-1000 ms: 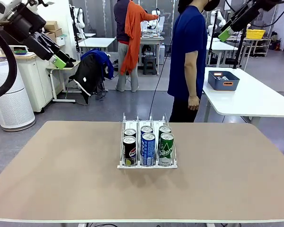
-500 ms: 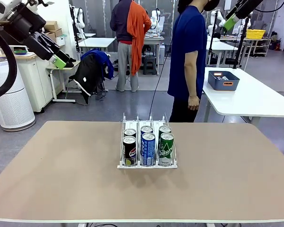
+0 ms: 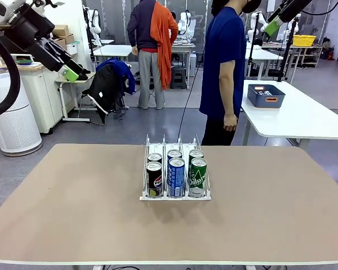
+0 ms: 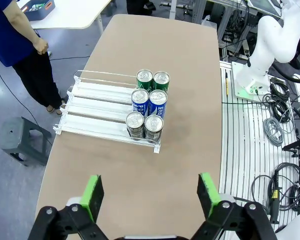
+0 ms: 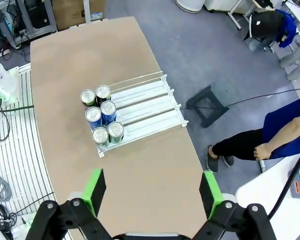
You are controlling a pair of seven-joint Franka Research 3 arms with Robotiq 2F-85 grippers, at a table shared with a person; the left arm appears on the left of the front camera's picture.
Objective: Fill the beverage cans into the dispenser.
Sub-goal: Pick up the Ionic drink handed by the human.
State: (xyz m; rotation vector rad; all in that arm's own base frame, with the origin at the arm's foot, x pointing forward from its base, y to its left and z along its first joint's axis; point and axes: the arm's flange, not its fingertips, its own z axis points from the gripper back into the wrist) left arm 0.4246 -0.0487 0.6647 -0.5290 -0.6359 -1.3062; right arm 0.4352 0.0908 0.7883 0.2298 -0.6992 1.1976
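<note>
The clear dispenser (image 3: 175, 194) stands mid-table with several beverage cans at its near end, two per lane: black cans (image 3: 154, 179) left, blue cans (image 3: 176, 176) middle, green cans (image 3: 198, 176) right. My left gripper (image 3: 78, 73) hangs high at the upper left, far from the table, open and empty. My right gripper (image 3: 270, 26) is raised at the upper right, open and empty. The left wrist view looks down between my left gripper (image 4: 150, 197) fingers at the dispenser (image 4: 97, 107) and cans (image 4: 149, 102). The right wrist view does the same past my right gripper (image 5: 152, 192), with the dispenser (image 5: 145, 107) and cans (image 5: 101, 115).
A person in a blue shirt (image 3: 222, 67) stands at the table's far edge, arm hanging down. A white side table (image 3: 304, 121) with a blue-grey tub (image 3: 266, 95) is at the back right. A small stool (image 5: 210, 102) stands on the floor beyond the table.
My right gripper has risen and drawn back toward the top of the front view. The left arm, the cans and the dispenser have not moved.
</note>
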